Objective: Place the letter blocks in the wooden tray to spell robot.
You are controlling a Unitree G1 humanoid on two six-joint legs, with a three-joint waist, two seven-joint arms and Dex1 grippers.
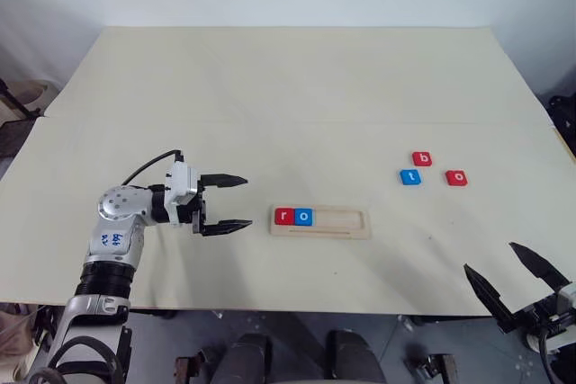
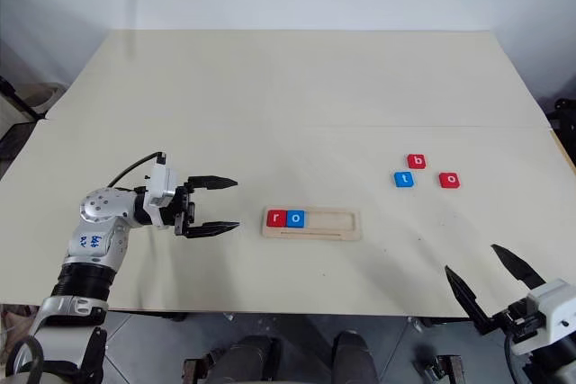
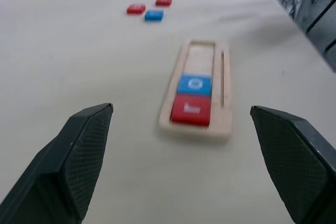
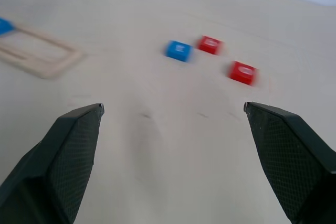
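The wooden tray (image 1: 321, 223), a long pale strip with a shallow slot and a thin groove, lies on the smooth cream bench (image 1: 270, 87) just beyond the left end effector (image 1: 230, 201), whose ribbed black fingers stand apart, holding nothing. At the slot's near end sit a red r block (image 1: 284, 216) and a blue o block (image 1: 304, 216), touching. The red b block (image 1: 422, 159), blue t block (image 1: 410, 177) and red o block (image 1: 456, 178), flat rounded squares, cluster ahead of the right end effector (image 1: 516, 276), also spread wide and empty.

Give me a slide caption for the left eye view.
Tray holds r and o; b, t, o wait loose; both grippers open.
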